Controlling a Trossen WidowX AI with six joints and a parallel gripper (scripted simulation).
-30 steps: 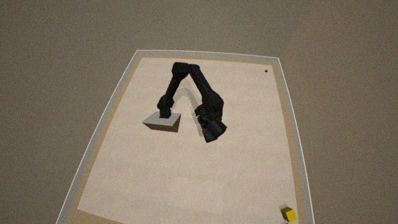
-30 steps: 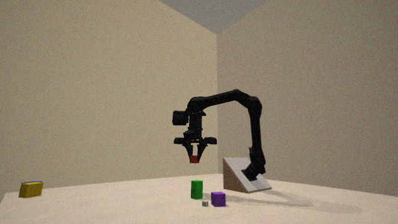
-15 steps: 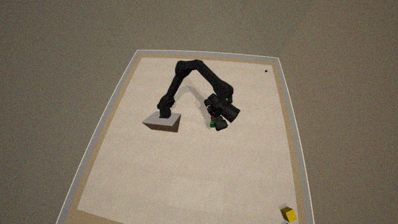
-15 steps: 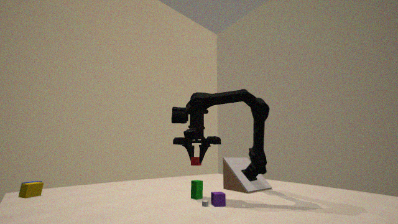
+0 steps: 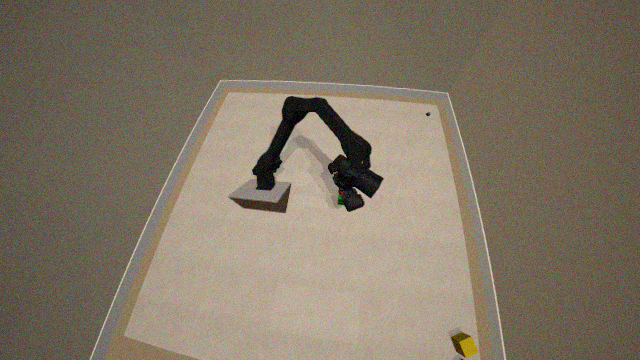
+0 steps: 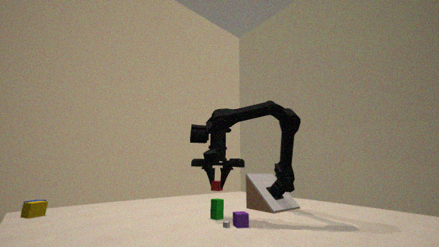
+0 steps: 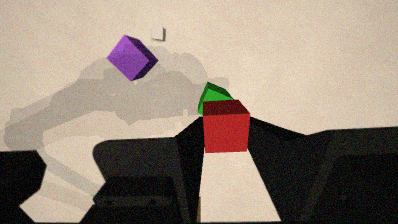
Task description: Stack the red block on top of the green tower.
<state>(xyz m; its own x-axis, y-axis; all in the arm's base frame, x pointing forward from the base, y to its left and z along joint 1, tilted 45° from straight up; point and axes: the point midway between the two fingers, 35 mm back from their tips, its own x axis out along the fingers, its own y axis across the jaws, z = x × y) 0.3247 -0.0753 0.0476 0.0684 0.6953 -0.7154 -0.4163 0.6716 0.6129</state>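
Red block (image 6: pixel 216 185) is clamped between the tips of the tool (image 6: pixel 217 181), hanging just above the green tower (image 6: pixel 217 208) with a clear gap. To place it well, centre it squarely over the tower's top, lower straight down until it touches, then part the fingers gently without nudging sideways.

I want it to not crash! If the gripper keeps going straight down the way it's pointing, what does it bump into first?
Probably the green tower. The gripper points down, shut on the red block, which hangs above the tower with a gap.
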